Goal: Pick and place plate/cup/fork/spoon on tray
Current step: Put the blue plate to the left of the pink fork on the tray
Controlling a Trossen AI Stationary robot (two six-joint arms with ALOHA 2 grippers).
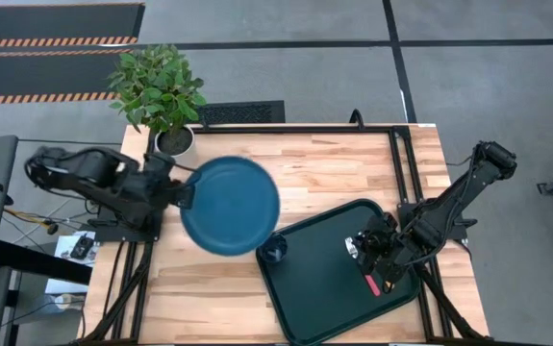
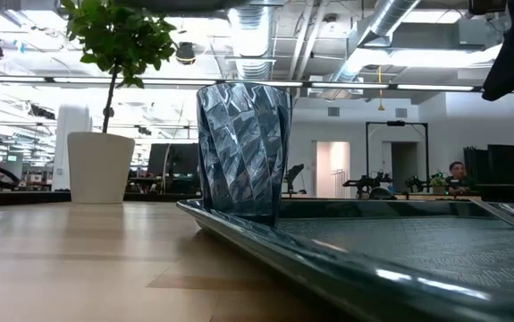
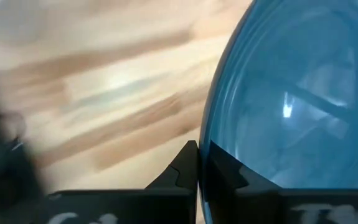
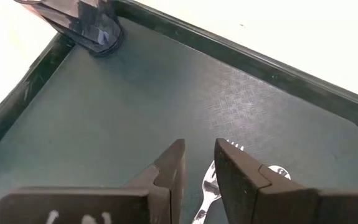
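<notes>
My left gripper (image 1: 186,196) is shut on the dark teal-blue plate (image 1: 230,205), which is over the table's middle, left of the tray. The dark green tray (image 1: 329,288) lies at the near right. The see-through cup (image 1: 274,252) stands upright on the tray's left corner, and also shows in the low view (image 2: 243,148). My right gripper (image 4: 200,163) is low over the tray, its fingers a little apart with nothing between them. The fork's silver head (image 4: 208,186) lies on the tray under it, and its red handle (image 1: 370,284) is beside it. A spoon shows in part under my right gripper. My left gripper pinches the plate's rim (image 3: 202,163) on the plate's left side, one finger on each face. The fingers (image 3: 185,167) come steeply down from the table's left. The plate reaches out to the right of the fingers; in the high view it looks round and level.
A leafy plant in a white pot (image 1: 173,140) stands at the table's far left corner, just behind my left gripper. Bare wood (image 1: 334,173) lies between the plate and the far right edge. A little silver (image 4: 277,171) shows behind my right finger.
</notes>
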